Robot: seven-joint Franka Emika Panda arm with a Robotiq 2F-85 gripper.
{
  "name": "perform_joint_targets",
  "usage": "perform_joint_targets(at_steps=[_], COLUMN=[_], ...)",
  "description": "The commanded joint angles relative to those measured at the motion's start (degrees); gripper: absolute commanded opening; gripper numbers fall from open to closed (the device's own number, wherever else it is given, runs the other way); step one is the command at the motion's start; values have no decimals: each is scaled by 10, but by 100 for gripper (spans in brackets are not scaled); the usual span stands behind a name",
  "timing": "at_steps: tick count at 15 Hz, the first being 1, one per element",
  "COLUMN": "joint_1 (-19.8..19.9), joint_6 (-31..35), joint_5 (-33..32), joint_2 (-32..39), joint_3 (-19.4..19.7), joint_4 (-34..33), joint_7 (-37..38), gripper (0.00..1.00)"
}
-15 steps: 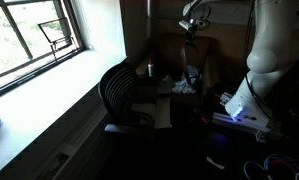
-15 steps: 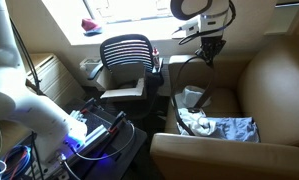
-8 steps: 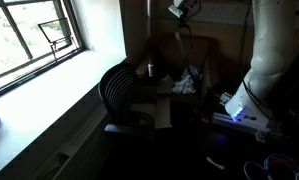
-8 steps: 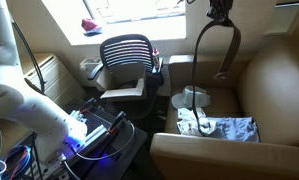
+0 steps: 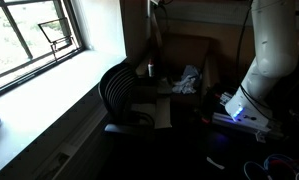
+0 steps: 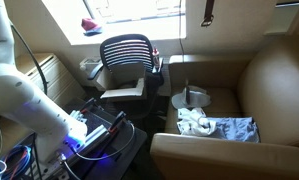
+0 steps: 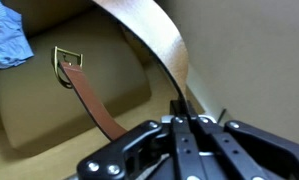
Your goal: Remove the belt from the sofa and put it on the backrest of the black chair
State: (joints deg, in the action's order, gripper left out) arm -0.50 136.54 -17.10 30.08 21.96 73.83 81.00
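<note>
Seen from the wrist camera: black gripper (image 7: 178, 118) at 6 o'clock, fingers pressed together on a brown leather belt (image 7: 95, 100), pinching it by its flat sides. From the pinch, curving up as a wide pale band toward 12 o'clock; from behind the gripper, a darker strap toward 9 o'clock, ending in a gold square buckle (image 7: 66, 62). Under the buckle, the seat of the tan sofa (image 7: 49, 115); hanging well above it, not touching. At 10 o'clock, a corner of crumpled blue cloth (image 7: 4, 40) on that seat. In an exterior view, only a short piece of belt at the upper edge near 12 o'clock, above the sofa. Black mesh-backed chair (image 6: 126, 50) beside the sofa arm, well apart from the belt, with nothing draped over its backrest.
</note>
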Motion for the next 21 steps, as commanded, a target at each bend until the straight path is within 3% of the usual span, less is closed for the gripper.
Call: perform_joint_targets(at_steps=[1,6,9,16,21], joint_1=[-13,-17,-24,-96,-131], joint_6=[10,39,51,57,104], joint_5=[0,9,-2,-3,10], joint_2=[-2,5,76,181,225], joint_3=[-8,-24,-58,-97,-140], joint_4=[-5,-17,-141,-352,-455], joint_7=[-6,-19,-62,-153,-208], gripper=[4,1,1,1,1])
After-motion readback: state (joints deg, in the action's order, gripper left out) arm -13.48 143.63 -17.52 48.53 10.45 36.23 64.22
